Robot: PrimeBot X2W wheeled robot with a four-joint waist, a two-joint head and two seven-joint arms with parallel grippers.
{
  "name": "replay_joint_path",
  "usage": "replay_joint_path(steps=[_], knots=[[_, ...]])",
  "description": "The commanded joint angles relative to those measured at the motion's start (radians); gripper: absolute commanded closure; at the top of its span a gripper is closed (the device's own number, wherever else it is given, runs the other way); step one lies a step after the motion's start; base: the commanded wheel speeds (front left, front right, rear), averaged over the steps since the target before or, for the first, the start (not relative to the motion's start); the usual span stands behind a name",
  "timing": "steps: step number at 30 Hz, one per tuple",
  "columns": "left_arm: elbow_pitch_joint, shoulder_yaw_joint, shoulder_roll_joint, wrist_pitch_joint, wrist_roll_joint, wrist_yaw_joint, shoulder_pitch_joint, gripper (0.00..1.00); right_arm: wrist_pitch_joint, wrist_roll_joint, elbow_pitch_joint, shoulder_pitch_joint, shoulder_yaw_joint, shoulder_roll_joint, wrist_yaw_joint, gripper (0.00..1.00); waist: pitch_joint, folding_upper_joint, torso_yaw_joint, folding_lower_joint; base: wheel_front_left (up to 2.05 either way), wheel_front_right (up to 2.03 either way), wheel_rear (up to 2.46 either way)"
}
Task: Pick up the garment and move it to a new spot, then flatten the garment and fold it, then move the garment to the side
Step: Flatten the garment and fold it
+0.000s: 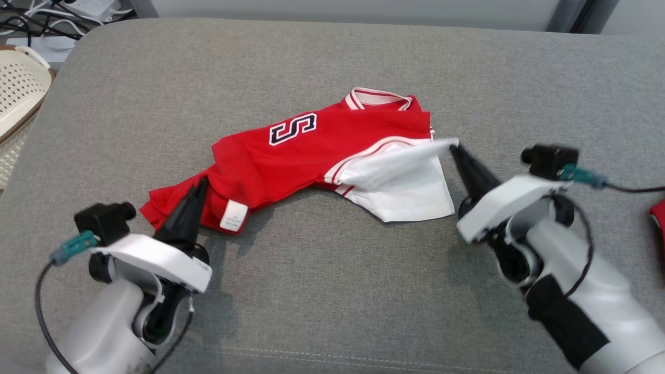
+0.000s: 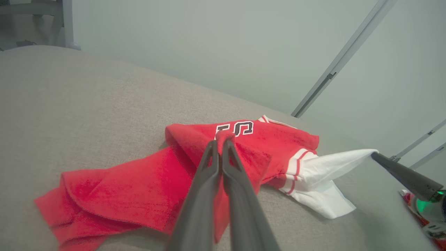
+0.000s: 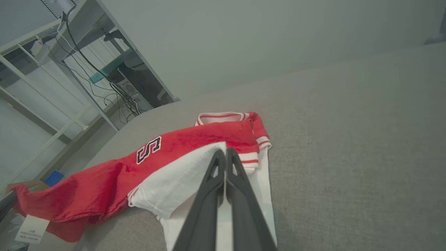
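The cream basket [image 1: 15,98] beyond the cushion's [image 1: 332,291] far left corner is cut by the picture's left edge. A red thing [image 1: 659,218] at the cushion's right edge is likewise cut off, unidentifiable. The print on the jersey's [image 1: 291,156] white label [image 1: 234,215] is too small to read. The right gripper [image 1: 453,148] and the white sleeve [image 1: 410,156] it pinches are blurred.

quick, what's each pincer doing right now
left pincer: closed, pinching the red cloth of the garment
right pincer: closed, holding the garment by its white sleeve
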Motion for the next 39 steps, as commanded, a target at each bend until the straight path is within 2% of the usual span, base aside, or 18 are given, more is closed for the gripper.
replay_joint_path(steps=[1,5,8,15,20,25,32,35,39], knots=[[-0.036,0.047,0.063,-0.006,-0.016,-0.007,-0.088,1.0,-0.021,0.0,-0.082,-0.044,-0.048,-0.018,0.0,1.0,-0.005,0.0,-0.014,0.0,0.0,0.0,0.0],[-0.061,0.04,0.133,-0.006,-0.057,-0.007,-0.199,1.0,-0.022,-0.071,-0.273,-0.079,-0.24,-0.051,0.0,1.0,-0.013,0.0,-0.045,0.0,0.0,0.0,0.0],[-0.071,-0.007,0.18,-0.004,-0.097,-0.007,-0.304,1.0,-0.022,-0.141,-0.373,-0.104,-0.337,-0.056,0.0,1.0,-0.023,0.0,-0.073,0.0,0.0,0.0,0.0],[-0.058,-0.087,0.229,0.005,-0.164,-0.007,-0.555,1.0,-0.022,-0.24,-0.498,-0.233,-0.475,-0.042,0.0,1.0,-0.061,0.0,-0.148,0.0,0.0,0.0,0.0],[-0.069,-0.064,0.233,-0.004,-0.214,-0.007,-0.618,1.0,-0.022,-0.255,-0.59,-0.276,-0.548,-0.041,0.0,1.0,-0.096,0.0,-0.184,0.0,0.0,0.0,0.0],[-0.055,-0.096,0.253,-0.005,-0.232,-0.007,-0.519,1.0,0.017,-0.215,-0.625,-0.192,-0.49,-0.054,0.0,1.0,-0.118,0.0,-0.191,0.0,0.0,0.0,0.0],[0.052,-0.189,0.271,0.023,-0.294,-0.007,-0.269,1.0,0.114,-0.127,-0.631,0.087,-0.355,-0.108,0.0,1.0,-0.149,0.0,-0.169,0.0,0.0,0.0,0.0],[0.062,-0.203,0.276,0.033,-0.312,-0.007,-0.209,1.0,0.126,-0.09,-0.691,0.179,-0.32,-0.141,0.0,1.0,-0.156,0.0,-0.158,0.0,0.0,0.0,0.0],[-0.003,-0.178,0.324,0.022,-0.308,0.014,-0.191,1.0,0.125,-0.073,-0.828,0.243,-0.339,-0.185,0.0,1.0,-0.169,0.0,-0.151,0.0,0.0,0.0,0.0]])
